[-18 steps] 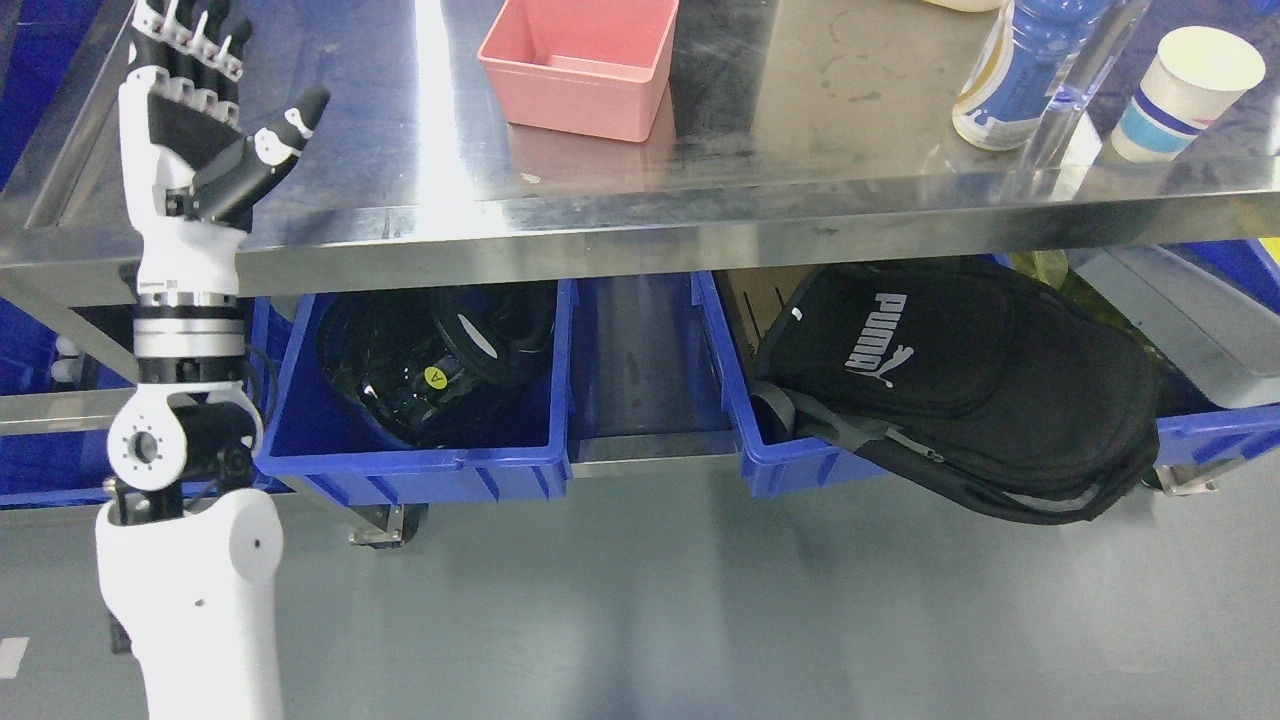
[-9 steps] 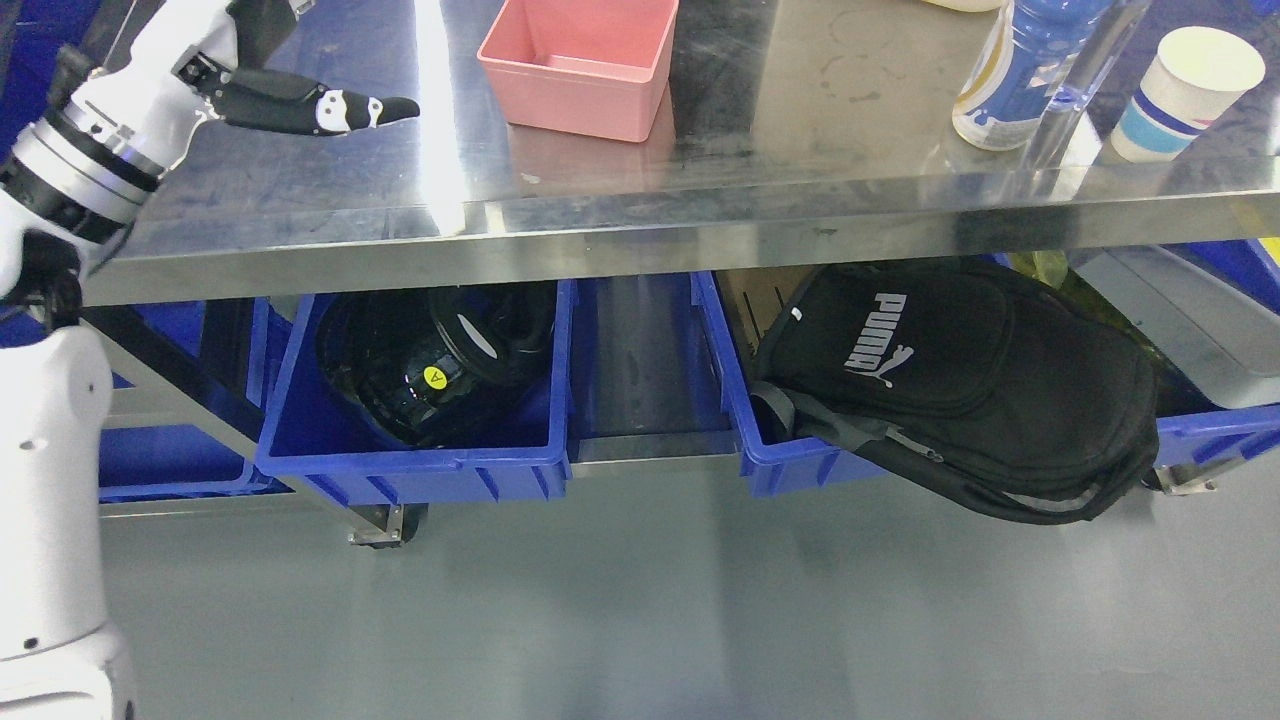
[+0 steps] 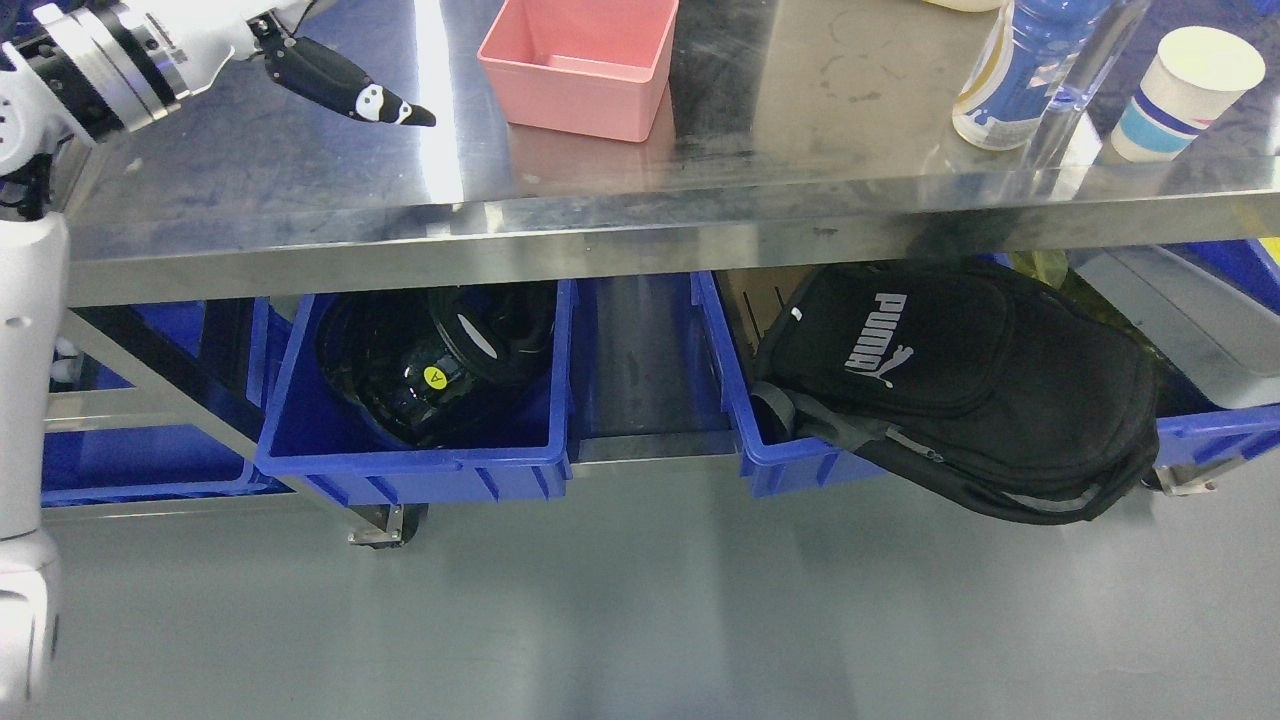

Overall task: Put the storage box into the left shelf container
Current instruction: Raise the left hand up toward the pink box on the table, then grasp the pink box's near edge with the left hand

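The pink storage box (image 3: 580, 62) is seen in the head view at upper centre, standing on the steel table (image 3: 700, 190). To its left, apart, the left hand (image 3: 330, 80) hangs; only one dark fingertip is shown, so the spread of its fingers cannot be told.

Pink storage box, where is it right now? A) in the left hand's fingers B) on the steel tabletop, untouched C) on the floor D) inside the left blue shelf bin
B: the pink storage box stands on the steel tabletop, with the left hand off to its left and clear of it, while the left blue shelf bin holds only dark items.
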Motion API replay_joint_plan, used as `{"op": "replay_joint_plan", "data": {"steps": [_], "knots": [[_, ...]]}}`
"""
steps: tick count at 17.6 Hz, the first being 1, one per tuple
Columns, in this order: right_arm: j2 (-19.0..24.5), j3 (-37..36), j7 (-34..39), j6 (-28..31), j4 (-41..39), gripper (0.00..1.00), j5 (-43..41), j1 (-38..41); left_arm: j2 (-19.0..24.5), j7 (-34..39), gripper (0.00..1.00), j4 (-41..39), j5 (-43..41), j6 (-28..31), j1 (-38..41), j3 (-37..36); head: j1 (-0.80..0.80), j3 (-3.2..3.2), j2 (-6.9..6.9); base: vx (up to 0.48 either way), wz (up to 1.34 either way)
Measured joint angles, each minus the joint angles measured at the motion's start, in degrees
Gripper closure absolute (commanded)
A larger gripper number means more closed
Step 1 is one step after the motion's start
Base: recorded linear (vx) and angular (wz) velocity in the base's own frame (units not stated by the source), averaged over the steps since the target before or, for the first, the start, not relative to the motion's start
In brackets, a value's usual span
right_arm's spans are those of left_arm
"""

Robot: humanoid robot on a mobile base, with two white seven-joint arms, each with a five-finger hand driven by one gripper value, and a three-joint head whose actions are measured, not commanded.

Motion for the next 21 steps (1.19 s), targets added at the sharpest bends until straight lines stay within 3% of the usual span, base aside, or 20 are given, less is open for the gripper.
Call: {"op": "replay_joint_plan", "data": {"steps": [13,18,21], "knots": [[0.0,0.0,-0.3,0.0,0.0,0.0,0.0,0.0,-8.4,-0.2,0.03,13.7,-6.4,-0.3,-8.8,-9.3,0.0,0.0,0.0,0.0,0.0],[0.0,0.0,-0.1,0.0,0.0,0.0,0.0,0.0,-12.2,-1.5,0.09,18.3,-9.2,-0.3,-10.6,-11.0,0.0,0.0,0.0,0.0,0.0],[0.0,0.0,0.0,0.0,0.0,0.0,0.0,0.0,-14.2,-2.6,0.21,20.8,-10.2,-0.5,-11.3,-11.6,0.0,0.0,0.0,0.0,0.0]]}}
